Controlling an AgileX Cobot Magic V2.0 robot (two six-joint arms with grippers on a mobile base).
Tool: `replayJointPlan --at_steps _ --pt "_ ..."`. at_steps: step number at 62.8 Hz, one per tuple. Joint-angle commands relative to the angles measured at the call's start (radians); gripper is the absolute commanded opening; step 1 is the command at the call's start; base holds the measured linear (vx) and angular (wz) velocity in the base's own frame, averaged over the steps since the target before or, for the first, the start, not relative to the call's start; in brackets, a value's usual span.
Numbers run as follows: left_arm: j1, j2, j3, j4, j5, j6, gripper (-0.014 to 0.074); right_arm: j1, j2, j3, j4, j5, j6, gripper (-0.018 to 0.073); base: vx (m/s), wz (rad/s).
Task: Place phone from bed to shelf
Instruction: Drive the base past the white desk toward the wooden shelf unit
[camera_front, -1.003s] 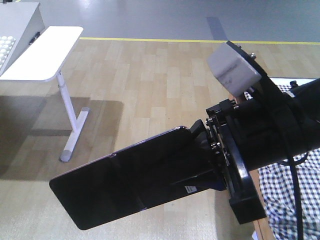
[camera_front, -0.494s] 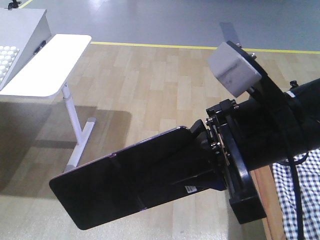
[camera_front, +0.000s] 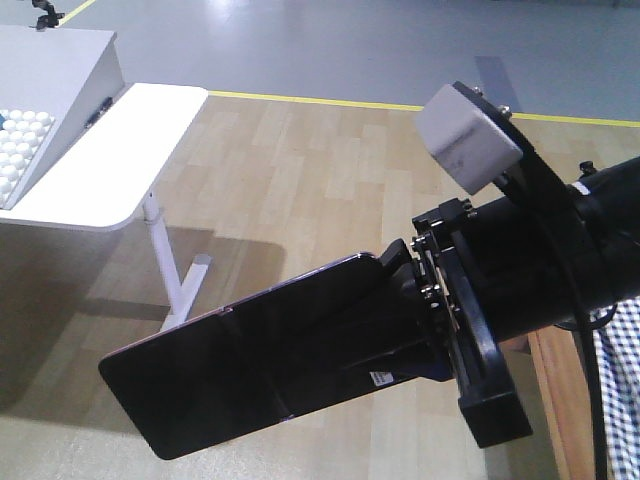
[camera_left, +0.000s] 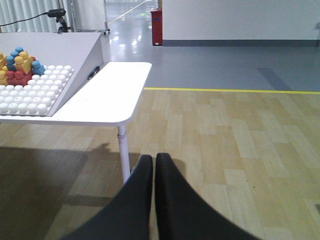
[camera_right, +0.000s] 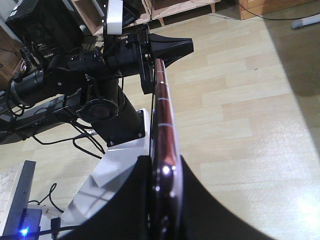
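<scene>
Pale wood floor (camera_front: 320, 170) lay open from 11 to 1 o'clock in the front view, running out to a yellow line (camera_front: 330, 101). A white table (camera_front: 150, 135) stood at 10 o'clock, its rounded corner well apart from the phone. The bed (camera_front: 622, 400) showed only as a checked strip at 4 o'clock. The right gripper (camera_right: 163, 172) was clamped on the phone (camera_front: 230, 380), which jutted toward 8 o'clock in the air over bare floor, off the bed. The left gripper (camera_left: 154, 172) had its fingers pressed together, empty, near the table leg (camera_left: 123, 155).
</scene>
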Motion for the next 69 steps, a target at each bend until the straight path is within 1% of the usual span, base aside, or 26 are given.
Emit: replayJointPlan --at_steps 1,35,69 --pt "-0.003 -0.005 0.002 -0.006 -0.073 -0.004 0.0001 -0.001 -0.025 -0.028 0.094 0.056 -0.011 -0.0003 0.25 0.15" --pt "-0.003 -0.005 0.002 -0.006 -0.073 -0.004 0.0001 -0.001 -0.025 -0.028 0.094 0.056 -0.011 -0.0003 0.21 0.23" --pt "-0.003 -0.005 0.002 -0.006 -0.073 -0.004 0.0001 -0.001 -0.025 -0.028 0.094 0.056 -0.011 -0.0003 0.18 0.39"
